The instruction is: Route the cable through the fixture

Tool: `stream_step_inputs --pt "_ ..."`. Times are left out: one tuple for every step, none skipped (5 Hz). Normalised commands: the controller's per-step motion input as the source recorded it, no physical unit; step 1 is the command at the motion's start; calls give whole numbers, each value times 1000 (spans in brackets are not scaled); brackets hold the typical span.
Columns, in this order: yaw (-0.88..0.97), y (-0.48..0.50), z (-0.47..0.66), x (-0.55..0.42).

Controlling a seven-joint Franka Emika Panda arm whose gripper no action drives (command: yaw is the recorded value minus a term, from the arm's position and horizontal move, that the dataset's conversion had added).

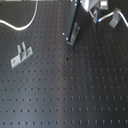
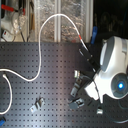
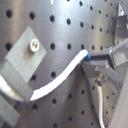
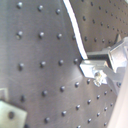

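Gripper fingertips (image 3: 102,62) pinch the cable (image 3: 60,77) partway along at a blue mark, jaws closed down to cord width, just beside a metal clip (image 3: 25,57) on the perforated board (image 3: 65,30). Slack trails across the board in the second exterior view. Looks like carry-to-fixture step; next move needs lining the cord over the clip slot and lowering in.

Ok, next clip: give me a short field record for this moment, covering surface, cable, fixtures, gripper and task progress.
surface: black perforated board
cable: white cord, looping across the board in the second exterior view, a blue-marked middle part at the gripper
fixtures: one metal clip at the first exterior view's left, another clip at the first exterior view's upper right
gripper: gripper low over the board, jaws closed on the cable partway along in both wrist views
progress: cable not yet through the left clip
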Motion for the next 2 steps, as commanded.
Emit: stream_step_inputs --pt "94 178 37 -152" --pt "0 13 0 -11"
